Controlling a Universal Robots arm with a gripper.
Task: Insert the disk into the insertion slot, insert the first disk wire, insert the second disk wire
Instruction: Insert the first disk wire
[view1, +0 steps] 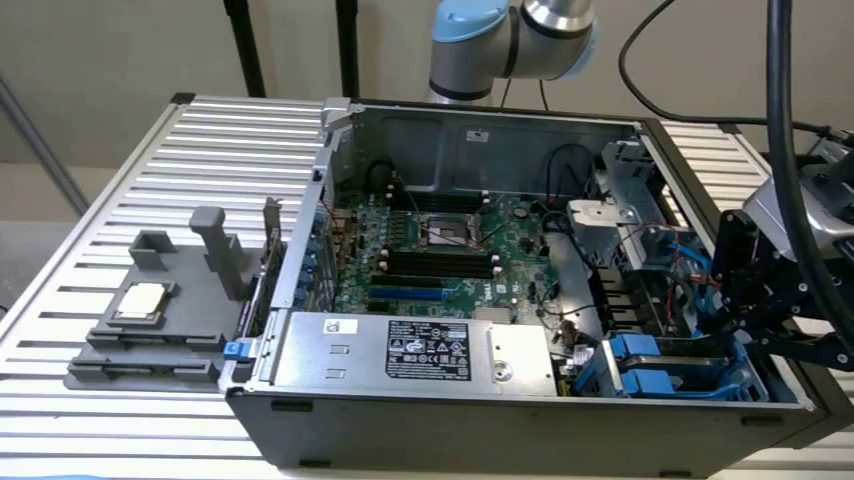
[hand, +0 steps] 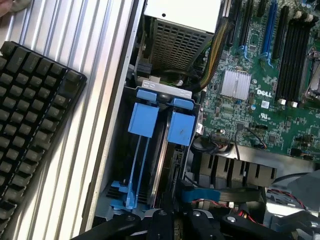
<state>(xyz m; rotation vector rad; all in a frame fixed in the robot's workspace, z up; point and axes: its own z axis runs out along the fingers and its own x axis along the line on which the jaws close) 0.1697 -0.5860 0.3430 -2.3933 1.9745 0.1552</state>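
Observation:
The insertion slot (hand: 150, 95) is the grey drive bay at the case's corner, with blue rails and two blue tabs (hand: 142, 119) at its mouth. It also shows at the case's front on the exterior view's right (view1: 654, 365). A thin grey-silver edge, apparently the disk (hand: 161, 160), stands edge-on between the blue carrier rails inside the bay; its label is hidden. My gripper (view1: 767, 300) hangs just above the bay's end, its black linkage (hand: 175, 222) close to a blue cable piece (hand: 200, 194).
The open case holds a green motherboard (view1: 454, 250) and a silver power-supply box (view1: 414, 350). A black keyboard (hand: 30, 125) lies on the slatted table (view1: 200, 160) beside the case. A grey fixture block (view1: 160, 310) stands on the exterior view's left. Black cables (view1: 787, 100) hang near the arm.

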